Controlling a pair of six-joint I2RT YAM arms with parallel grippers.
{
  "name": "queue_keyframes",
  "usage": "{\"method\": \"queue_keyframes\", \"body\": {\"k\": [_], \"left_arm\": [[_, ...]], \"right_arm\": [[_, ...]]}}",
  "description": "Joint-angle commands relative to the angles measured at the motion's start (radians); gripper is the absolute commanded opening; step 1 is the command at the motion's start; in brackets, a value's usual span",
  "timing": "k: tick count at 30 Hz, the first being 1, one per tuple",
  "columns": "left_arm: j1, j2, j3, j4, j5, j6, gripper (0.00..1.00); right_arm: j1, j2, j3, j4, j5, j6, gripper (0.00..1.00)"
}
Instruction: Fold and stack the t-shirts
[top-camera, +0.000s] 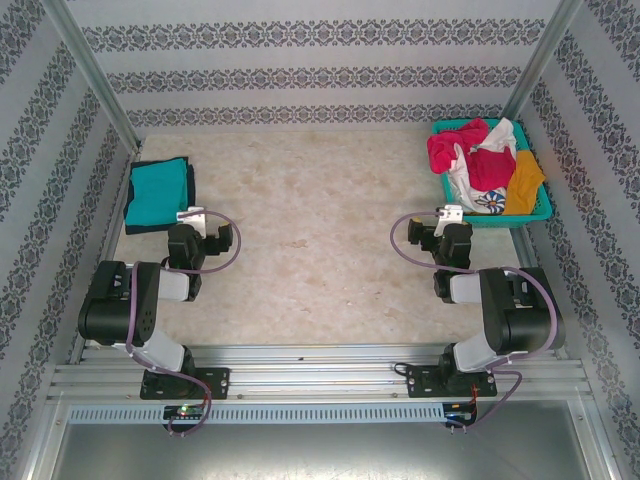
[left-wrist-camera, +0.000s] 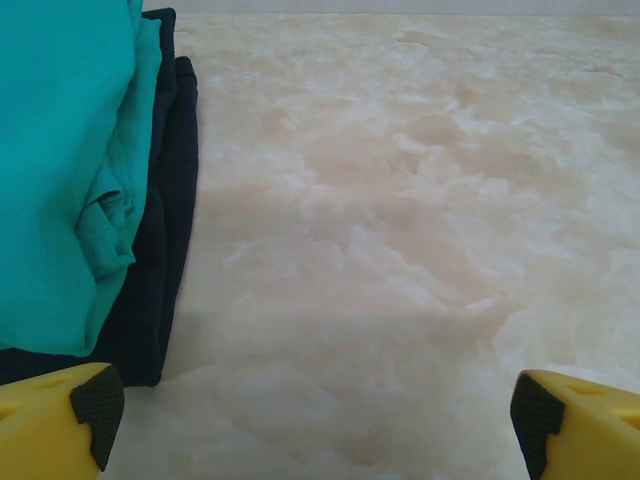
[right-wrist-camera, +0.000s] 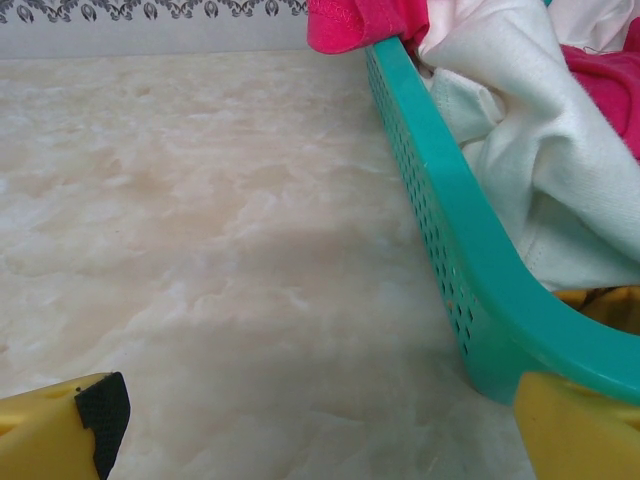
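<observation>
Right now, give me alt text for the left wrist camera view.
A folded teal t-shirt lies atop a navy t-shirt at the left of a beige marbled table. The left pincer, open, frames the bottom corners.

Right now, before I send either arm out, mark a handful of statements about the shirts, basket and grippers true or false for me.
1. The teal t-shirt lies folded on the dark navy t-shirt. True.
2. The left gripper is shut on the teal t-shirt. False: it is open and empty, beside the stack.
3. The basket holds a magenta t-shirt, a white t-shirt and an orange t-shirt. True.
4. The basket stands at the far left of the table. False: it stands far right; the stack is at the left.
5. The right gripper is open beside the basket. True.
</observation>
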Motion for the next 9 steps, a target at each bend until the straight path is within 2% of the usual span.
{"method": "queue_keyframes", "body": {"k": [1, 9], "left_arm": [[0.001, 0.004, 0.006, 0.038, 0.009, 0.026, 1.00], [-0.001, 0.004, 0.011, 0.029, 0.023, 0.029, 1.00]], "right_arm": [[-0.007, -0.002, 0.026, 0.016, -0.031, 0.000, 0.98], [-0.007, -0.003, 0.028, 0.014, -0.031, -0.001, 0.98]]}}
